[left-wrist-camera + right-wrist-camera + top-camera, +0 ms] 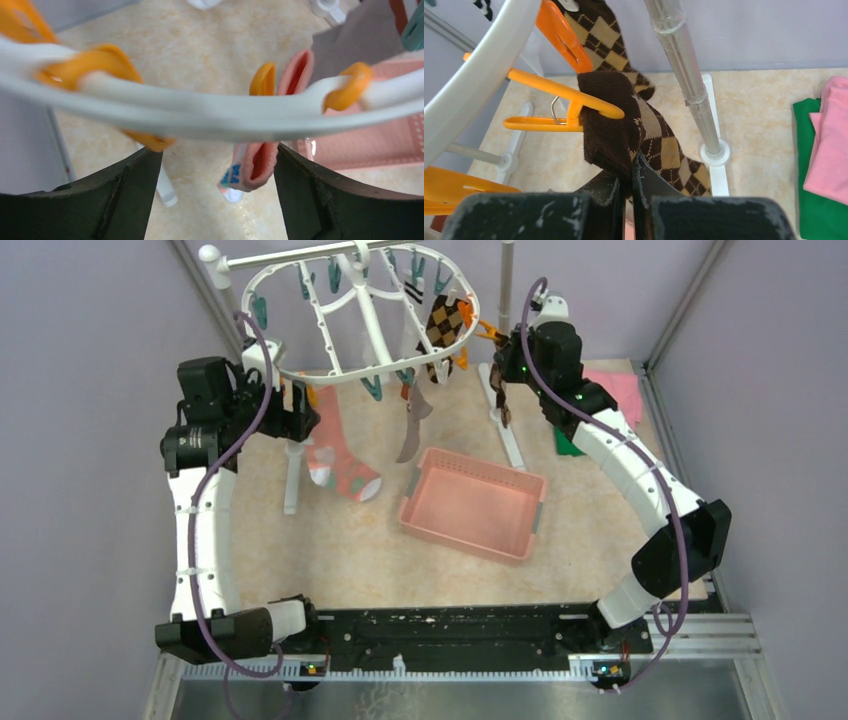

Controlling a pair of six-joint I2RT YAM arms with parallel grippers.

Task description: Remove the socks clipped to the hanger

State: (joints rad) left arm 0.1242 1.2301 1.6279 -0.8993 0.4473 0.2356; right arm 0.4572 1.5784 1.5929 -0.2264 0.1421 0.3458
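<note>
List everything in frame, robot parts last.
hanger: one, white, hung far centre
clips: many, orange and teal, along hanger rim
socks: at least five, mixed patterns, hanging from clips
basket: one, pink, table centre
cloths: two, pink and green, far right
stand: one, metal pole with white feet, behind basket
table: one, beige, under everything
left gripper: one, black, open at hanger's left rim
right gripper: one, black, shut on diamond sock at right rim
</note>
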